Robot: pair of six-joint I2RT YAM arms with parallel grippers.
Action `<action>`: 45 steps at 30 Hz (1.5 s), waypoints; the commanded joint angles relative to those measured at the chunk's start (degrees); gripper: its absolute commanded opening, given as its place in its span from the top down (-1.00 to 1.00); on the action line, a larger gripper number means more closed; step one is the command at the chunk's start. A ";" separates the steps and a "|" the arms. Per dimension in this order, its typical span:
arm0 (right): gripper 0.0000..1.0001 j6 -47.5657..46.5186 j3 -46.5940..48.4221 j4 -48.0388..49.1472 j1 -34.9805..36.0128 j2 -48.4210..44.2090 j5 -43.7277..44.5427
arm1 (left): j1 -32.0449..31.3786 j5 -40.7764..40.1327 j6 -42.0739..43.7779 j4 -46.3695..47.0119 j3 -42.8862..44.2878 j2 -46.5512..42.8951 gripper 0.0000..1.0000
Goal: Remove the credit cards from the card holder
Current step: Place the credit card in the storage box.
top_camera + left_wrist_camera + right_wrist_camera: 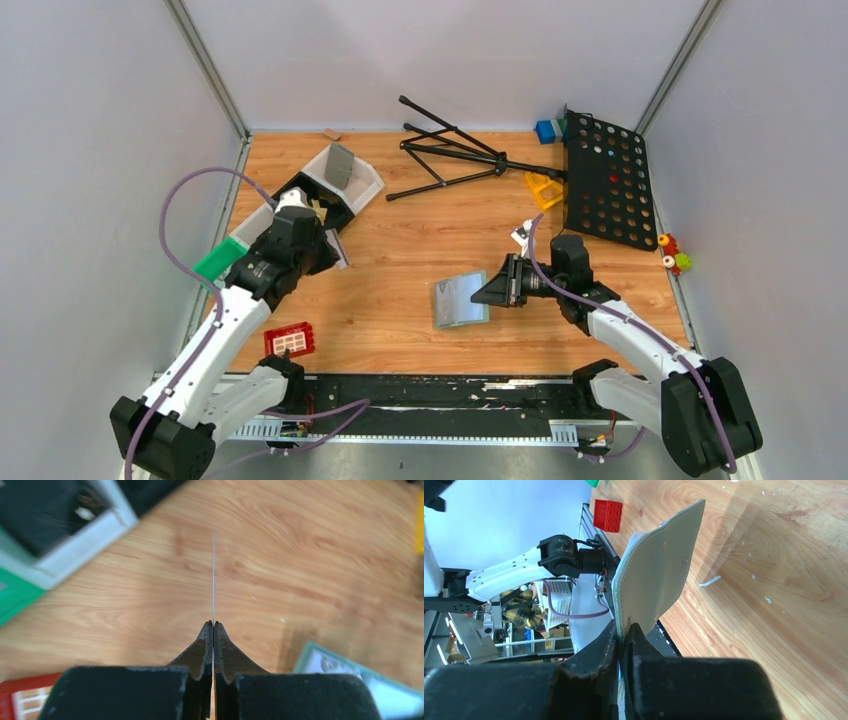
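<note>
— Question one: where is the card holder (460, 300)?
— Near the middle of the desk (400, 330), grey-blue with a pale face up. The right jaws are closed on its right edge, and the wrist view shows the stitched cover pinched between both fingers. Whether it is lifted off the wood I cannot tell.
— And the cards?
— One credit card (213, 575) is clamped in the left jaws, which are fully closed on it. From the wrist it shows edge-on, a thin pale line standing out past the fingertips. That arm is over the left part of the desk, well apart from the card holder.
— What lies around?
— Just beyond the left jaws is a white tray (375, 185) with a grey slab (340, 165) leaning in it, and a green tray (218, 262) at the near left end of the same row. A red block (289, 340) sits at the near left. A black tripod (450, 155) and a perforated black board (605, 180) lie at the back right.
</note>
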 commanded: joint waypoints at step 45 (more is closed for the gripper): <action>1.00 -3.54 11.72 -8.67 -0.14 2.45 -1.84 | 40.43 -1.23 4.34 -12.24 16.40 31.42 0.90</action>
